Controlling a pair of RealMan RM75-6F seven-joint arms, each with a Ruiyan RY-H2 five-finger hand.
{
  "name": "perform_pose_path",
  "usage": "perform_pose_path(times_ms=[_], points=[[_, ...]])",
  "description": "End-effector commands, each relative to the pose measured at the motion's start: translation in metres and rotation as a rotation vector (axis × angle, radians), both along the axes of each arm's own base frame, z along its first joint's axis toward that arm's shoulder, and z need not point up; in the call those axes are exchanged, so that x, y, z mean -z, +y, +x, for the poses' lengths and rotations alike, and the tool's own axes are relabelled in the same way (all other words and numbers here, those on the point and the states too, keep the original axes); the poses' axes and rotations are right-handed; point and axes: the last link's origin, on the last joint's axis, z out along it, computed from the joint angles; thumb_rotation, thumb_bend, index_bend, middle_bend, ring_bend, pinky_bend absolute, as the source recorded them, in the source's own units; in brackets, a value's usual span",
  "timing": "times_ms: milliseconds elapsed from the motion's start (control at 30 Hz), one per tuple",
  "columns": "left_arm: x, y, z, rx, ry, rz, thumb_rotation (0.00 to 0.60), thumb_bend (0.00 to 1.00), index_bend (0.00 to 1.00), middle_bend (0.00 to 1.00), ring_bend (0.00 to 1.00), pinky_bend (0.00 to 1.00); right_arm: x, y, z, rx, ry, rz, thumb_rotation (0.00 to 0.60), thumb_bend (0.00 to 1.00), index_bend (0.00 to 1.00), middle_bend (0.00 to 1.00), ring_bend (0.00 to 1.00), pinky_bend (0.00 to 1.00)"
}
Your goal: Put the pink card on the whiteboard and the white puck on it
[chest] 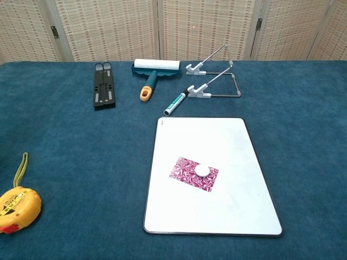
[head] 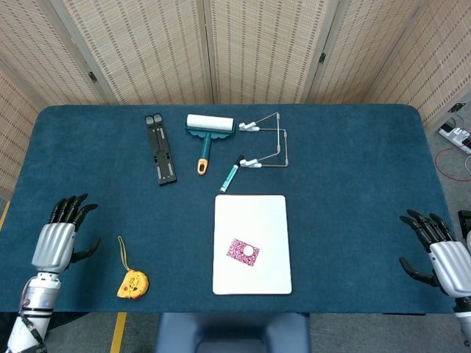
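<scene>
The pink card [chest: 193, 174] lies flat near the middle of the whiteboard [chest: 244, 206], the white puck [chest: 202, 170] pinning it, seemingly the finished arrangement. Both the left hand [head: 54, 239] and right hand [head: 440, 254] hover empty, fingers apart, at the tabletop's near corners.
</scene>
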Motion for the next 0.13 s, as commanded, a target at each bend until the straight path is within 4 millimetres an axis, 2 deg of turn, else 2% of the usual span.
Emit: perform_pose_path(times_ms=[33, 133], points=[[-0.011, -0.021, -0.007, 0.003, -0.001, 0.023, 0.6, 0.38, 0.23, 0.11, 0.06, 0.0, 0.001, 0.003, 0.002, -0.006, 0.008, -0.004, 0.6, 0.37, 0.12, 0.1, 0.12, 0.0], [-0.014, -0.033, -0.011, -0.008, 0.014, 0.02, 0.6, 0.38, 0.23, 0.11, 0.06, 0.0, 0.002, 0.007, 0.005, -0.009, 0.013, -0.017, 0.6, 0.37, 0.12, 0.1, 0.12, 0.0]])
